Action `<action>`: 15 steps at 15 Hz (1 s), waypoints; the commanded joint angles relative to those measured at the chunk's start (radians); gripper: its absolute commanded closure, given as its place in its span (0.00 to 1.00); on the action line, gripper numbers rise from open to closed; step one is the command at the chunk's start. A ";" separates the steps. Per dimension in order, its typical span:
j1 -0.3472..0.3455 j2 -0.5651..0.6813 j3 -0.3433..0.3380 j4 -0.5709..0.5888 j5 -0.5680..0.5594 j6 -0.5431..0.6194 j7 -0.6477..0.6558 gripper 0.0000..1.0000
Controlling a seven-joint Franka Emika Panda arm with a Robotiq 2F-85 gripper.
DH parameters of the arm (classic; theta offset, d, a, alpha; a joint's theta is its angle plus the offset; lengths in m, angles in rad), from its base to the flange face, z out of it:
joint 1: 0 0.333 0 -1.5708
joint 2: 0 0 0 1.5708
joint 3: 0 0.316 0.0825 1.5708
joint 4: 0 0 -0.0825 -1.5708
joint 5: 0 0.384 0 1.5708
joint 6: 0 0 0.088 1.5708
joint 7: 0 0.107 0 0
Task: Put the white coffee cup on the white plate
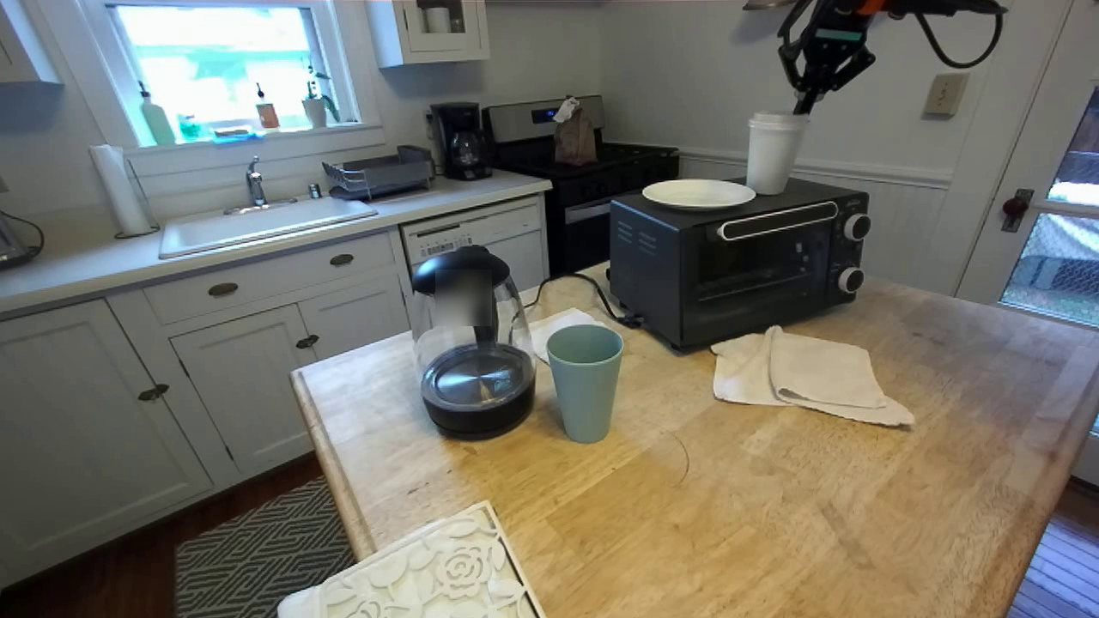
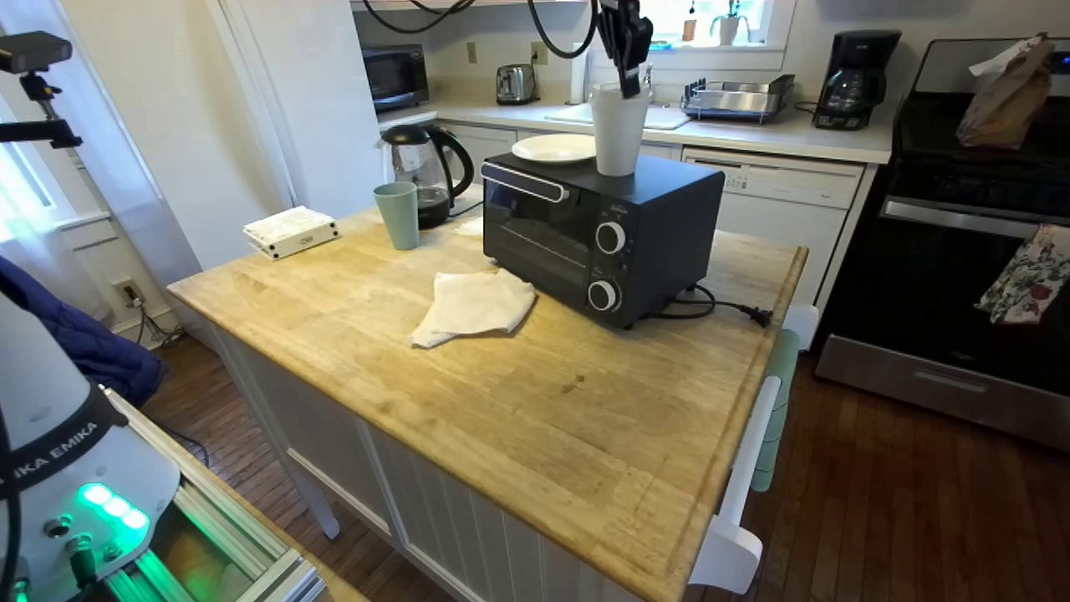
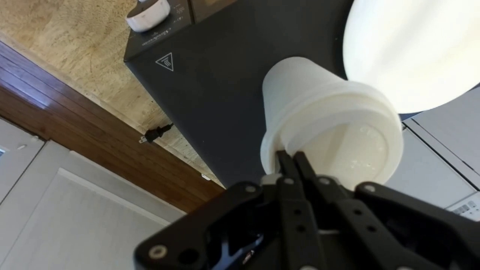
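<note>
The white coffee cup [image 1: 774, 156] with a white lid is upright at the top of the black toaster oven, beside the white plate [image 1: 697, 195]. The cup [image 2: 619, 132] and plate [image 2: 555, 149] also show in both exterior views. The cup's base touches the oven top. My gripper [image 1: 804, 106] reaches down to the lid from above. In the wrist view my fingertips [image 3: 291, 153] are close together with the lid's raised rim between them. The cup [image 3: 290, 84] leans away below, and the plate [image 3: 408, 52] lies close beside it.
The toaster oven [image 1: 755, 266] stands on the wooden island [image 1: 773, 506]. A glass kettle [image 1: 476, 360], a green cup [image 1: 586, 386] and a folded cloth [image 1: 807, 378] are on the island. A power cord [image 2: 710, 309] lies behind the oven.
</note>
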 commanded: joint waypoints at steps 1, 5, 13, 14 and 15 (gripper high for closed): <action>0.018 -0.054 0.007 -0.018 0.006 0.000 -0.032 1.00; 0.048 -0.109 0.030 -0.027 0.011 0.005 -0.075 0.99; 0.127 -0.047 0.079 0.016 -0.032 -0.006 -0.054 0.99; 0.133 -0.040 0.077 0.018 -0.044 -0.003 -0.043 0.99; 0.137 -0.035 0.076 0.025 -0.049 -0.012 -0.040 0.99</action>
